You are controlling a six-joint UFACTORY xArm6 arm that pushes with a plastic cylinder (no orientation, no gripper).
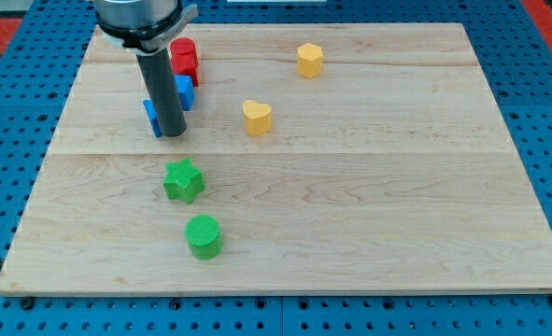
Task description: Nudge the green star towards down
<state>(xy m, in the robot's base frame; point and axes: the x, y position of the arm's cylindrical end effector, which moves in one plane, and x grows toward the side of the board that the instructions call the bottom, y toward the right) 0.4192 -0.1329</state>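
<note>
Board [369, 233] of pale wood carries every block; I see no container. My tip [171, 134] sits in the upper left of the frame, against a blue block [184, 93], with nothing to open or close. The green star [183, 180] lies just below it, apart, with the green cylinder [204, 236] lower still.

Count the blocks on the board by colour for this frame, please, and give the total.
Green: 2, the green star and the green cylinder
Yellow: 2, the yellow heart and the yellow hexagon
Red: 2, the red blocks
Blue: 2, the blue blocks, partly behind the rod
Total: 8
</note>
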